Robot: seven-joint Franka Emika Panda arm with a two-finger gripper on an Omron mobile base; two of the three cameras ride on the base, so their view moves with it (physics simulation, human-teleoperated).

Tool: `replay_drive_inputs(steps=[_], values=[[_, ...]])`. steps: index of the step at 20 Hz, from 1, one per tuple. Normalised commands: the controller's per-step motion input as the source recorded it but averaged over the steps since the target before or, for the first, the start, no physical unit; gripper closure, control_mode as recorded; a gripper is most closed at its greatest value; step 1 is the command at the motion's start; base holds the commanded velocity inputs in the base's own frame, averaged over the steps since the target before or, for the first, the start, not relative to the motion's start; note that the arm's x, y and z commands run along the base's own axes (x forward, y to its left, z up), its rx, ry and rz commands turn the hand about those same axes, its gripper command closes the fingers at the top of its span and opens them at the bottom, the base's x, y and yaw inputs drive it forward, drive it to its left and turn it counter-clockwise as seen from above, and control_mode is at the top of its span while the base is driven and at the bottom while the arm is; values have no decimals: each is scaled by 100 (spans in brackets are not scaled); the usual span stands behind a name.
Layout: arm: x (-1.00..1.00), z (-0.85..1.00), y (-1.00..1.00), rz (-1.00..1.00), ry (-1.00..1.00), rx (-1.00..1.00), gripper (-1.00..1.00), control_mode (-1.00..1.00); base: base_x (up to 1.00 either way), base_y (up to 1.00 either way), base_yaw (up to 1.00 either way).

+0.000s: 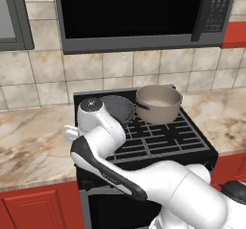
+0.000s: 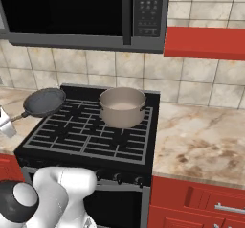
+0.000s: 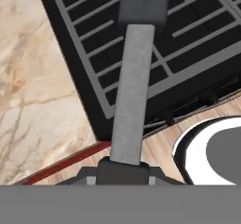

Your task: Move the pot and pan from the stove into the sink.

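Observation:
The dark grey pan (image 2: 44,101) hangs tilted over the back left corner of the black stove (image 2: 91,136). Its long handle (image 3: 132,91) slopes down to my gripper (image 3: 123,170), which is shut on the handle's end. In the right base view the gripper (image 2: 5,121) is at the left edge, off the stove's left side. In the left base view the pan (image 1: 117,108) sits partly behind my arm. The beige pot (image 1: 157,103) stands upright on the back right grate; it is also the pot (image 2: 122,106) seen from the right. The sink is out of view.
A black microwave (image 1: 139,11) hangs above the stove. Marble counter lies on the left (image 1: 29,141) and on the right (image 2: 201,141) of the range. Red cabinets (image 2: 196,203) run below, with wooden floor (image 3: 155,148) under the stove's front corner.

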Motion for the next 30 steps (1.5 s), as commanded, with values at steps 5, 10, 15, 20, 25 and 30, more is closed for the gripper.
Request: replay_drive_inputs(steps=[5,10,15,20,25,30], values=[[-62,64,-28,11,-15,0,100,-100,0,0,0],[-61,57,-21,22,-12,0,100,-100,0,0,0],[-61,43,-18,27,-6,0,100,-100,0,0,0],[-7,5,-4,1,-1,0,100,-100,0,0,0],[0,0,0,0,0,0,100,-100,0,0,0],[0,0,0,0,0,0,100,100,0,0,0]])
